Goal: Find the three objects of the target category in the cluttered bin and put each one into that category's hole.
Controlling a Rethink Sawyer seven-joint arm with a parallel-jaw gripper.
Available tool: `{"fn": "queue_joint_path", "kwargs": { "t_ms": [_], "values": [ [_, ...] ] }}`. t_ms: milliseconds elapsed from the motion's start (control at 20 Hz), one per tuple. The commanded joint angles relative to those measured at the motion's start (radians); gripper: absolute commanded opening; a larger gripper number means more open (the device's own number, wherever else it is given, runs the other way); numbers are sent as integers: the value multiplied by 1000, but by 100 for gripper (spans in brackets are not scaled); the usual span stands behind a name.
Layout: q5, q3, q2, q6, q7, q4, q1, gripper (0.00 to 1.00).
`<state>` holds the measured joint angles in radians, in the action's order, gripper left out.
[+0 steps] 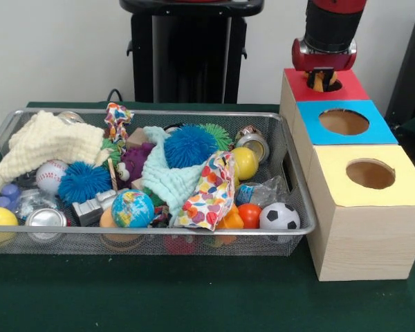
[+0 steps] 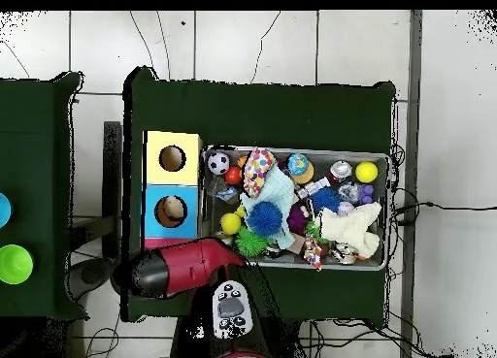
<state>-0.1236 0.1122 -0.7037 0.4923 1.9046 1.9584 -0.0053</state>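
My gripper (image 1: 323, 78) hangs low over the hole of the red-topped box (image 1: 353, 87), at the far end of the box row. It looks shut on a small orange and yellow object (image 1: 319, 81), which sits at the hole's mouth. The wire bin (image 1: 194, 113) to the left is heaped with balls, cloths and cans: a soccer ball (image 1: 279, 216), a globe ball (image 1: 133, 208), a baseball (image 1: 50, 176), a yellow ball (image 1: 245, 163) and a blue spiky ball (image 1: 189, 146). From overhead the arm (image 2: 184, 269) covers the red box and the gripper.
A blue-topped box (image 1: 380, 128) and a yellow-topped box (image 1: 401, 188) stand in line beside the bin, each with a round hole. Overhead, something tan lies in the blue hole (image 2: 171, 211). A green cup (image 2: 15, 264) sits on the neighbouring table.
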Motion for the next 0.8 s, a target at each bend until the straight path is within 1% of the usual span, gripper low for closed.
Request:
{"fn": "queue_joint_path", "kwargs": {
  "t_ms": [50, 100, 300, 500, 600, 650, 700, 800],
  "values": [
    [-133, -80, 66, -60, 49, 60, -44, 0],
    [-124, -77, 68, -89, 68, 64, -41, 0],
    [-103, -33, 97, -123, 60, 74, -67, 0],
    [-95, -43, 90, -132, 85, 75, -44, 0],
    [-88, -21, 98, -166, 83, 85, -59, 0],
    [-91, -33, 100, -162, 90, 77, -45, 0],
    [-92, -35, 99, -173, 91, 78, -42, 100],
    [-103, -52, 99, -164, 92, 65, -23, 100]
  ]
}}
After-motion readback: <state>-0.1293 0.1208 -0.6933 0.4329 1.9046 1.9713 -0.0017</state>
